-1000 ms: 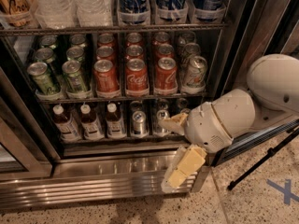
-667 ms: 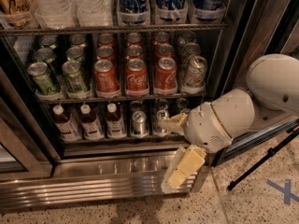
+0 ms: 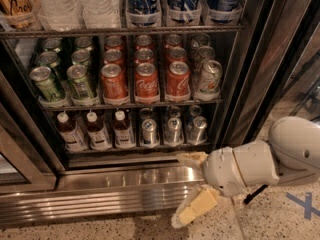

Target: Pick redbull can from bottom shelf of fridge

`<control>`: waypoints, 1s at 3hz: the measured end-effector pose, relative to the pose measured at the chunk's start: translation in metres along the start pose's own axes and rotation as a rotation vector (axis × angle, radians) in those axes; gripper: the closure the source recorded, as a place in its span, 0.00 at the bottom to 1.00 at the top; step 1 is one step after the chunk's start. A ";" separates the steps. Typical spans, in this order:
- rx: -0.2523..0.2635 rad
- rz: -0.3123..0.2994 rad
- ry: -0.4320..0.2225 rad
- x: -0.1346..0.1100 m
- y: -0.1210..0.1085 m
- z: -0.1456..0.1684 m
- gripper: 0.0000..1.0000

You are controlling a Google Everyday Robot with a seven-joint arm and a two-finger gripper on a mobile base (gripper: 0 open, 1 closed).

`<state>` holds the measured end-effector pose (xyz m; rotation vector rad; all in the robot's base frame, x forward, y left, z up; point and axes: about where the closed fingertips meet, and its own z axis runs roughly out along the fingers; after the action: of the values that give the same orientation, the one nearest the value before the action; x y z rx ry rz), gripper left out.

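Three slim silver redbull cans stand in a row at the front of the fridge's bottom shelf, right of the middle, with more behind them. The fridge has its door open, with dark wire racks and a ribbed steel base. My gripper is below the shelf's right end, in front of the steel base. It is open and empty, with one cream finger at the shelf's lip and the other lower, near the floor. It touches no can.
Three brown bottles with white caps stand left of the silver cans. Red cola cans and green cans fill the shelf above. The steel door post is to the right. Speckled floor lies below.
My gripper has dropped down and slightly right, from beside the rightmost silver can on the bottom shelf to in front of the steel base. The cans have not moved.
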<state>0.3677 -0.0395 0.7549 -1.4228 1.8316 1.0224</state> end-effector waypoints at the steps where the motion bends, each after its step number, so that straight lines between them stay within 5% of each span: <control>1: 0.017 0.064 -0.096 0.044 -0.005 0.009 0.00; 3: 0.003 0.076 -0.106 0.053 -0.019 0.024 0.00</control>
<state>0.3733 -0.0487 0.6949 -1.2810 1.8211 1.1103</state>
